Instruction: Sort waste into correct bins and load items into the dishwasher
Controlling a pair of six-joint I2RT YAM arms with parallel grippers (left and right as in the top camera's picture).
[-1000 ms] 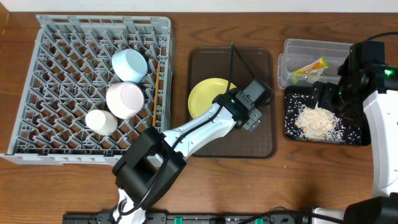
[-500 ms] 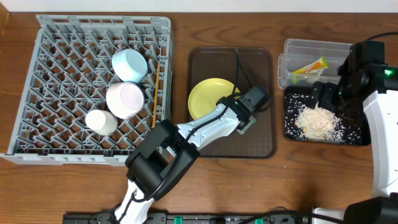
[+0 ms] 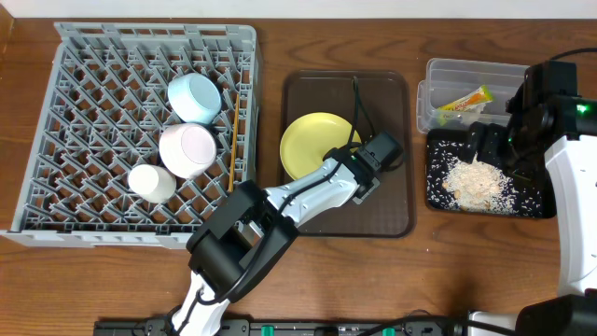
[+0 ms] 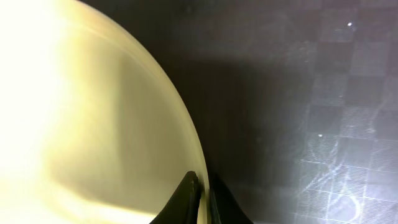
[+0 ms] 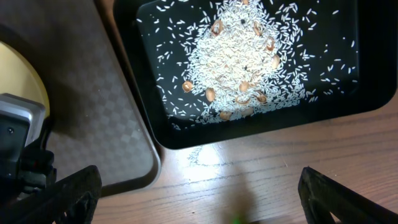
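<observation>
With the left tool (image 4: 203, 184) pinching the yellow plate's (image 3: 308, 140) rim and the right tool (image 5: 199, 198) wide open, plate-loading looks begun; next, lift it across into the grey rack (image 3: 93, 103).

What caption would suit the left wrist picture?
Left hand pinching the rim of the yellow plate on the brown tray.

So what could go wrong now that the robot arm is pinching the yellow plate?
1. The left gripper pinches only the thin rim of the yellow plate, so it may slip or tilt when lifted.
2. The dish rack already holds the blue bowl, pink bowl and white cup; the plate could knock them going in.
</observation>
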